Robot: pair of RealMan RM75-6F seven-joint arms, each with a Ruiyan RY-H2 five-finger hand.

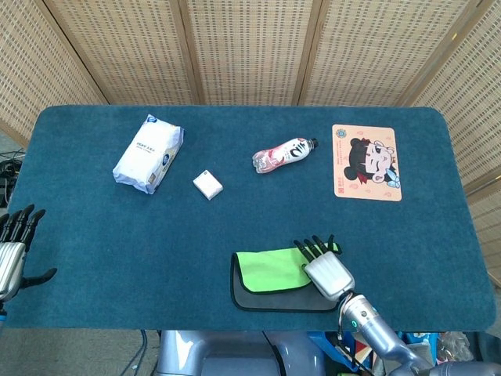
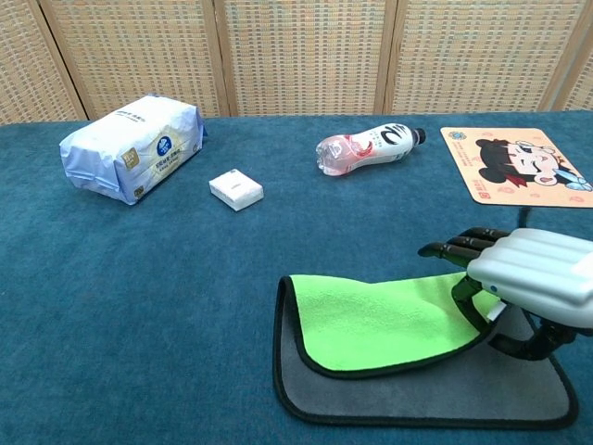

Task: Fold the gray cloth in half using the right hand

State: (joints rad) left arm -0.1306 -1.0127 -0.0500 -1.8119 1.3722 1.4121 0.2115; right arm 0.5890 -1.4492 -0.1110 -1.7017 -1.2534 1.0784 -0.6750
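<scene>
Low in the right part of the frame, the right hand grips the far right edge of the gray rectangular cloth with a black border and bright green underside, its dark fingers reaching over the turned-up edge. That cloth lies near the bottom centre of the dark teal felt tabletop. Its green face is turned up and folded over toward the front, covering most of the gray layer, of which a strip shows along the near side and the right corner.

Up and to the right of the hand lies a peach-coloured rectangular mat printed with a cartoon girl. Left of the mat, at upper centre, a pink-and-white plastic bottle with a black cap lies on its side. Further left sits a small white flat box, and beyond it, in the upper left, a white soft pack of tissues with blue print.

At the lower left edge of the head view, well apart from everything, the left hand holds nothing, fingers spread.
</scene>
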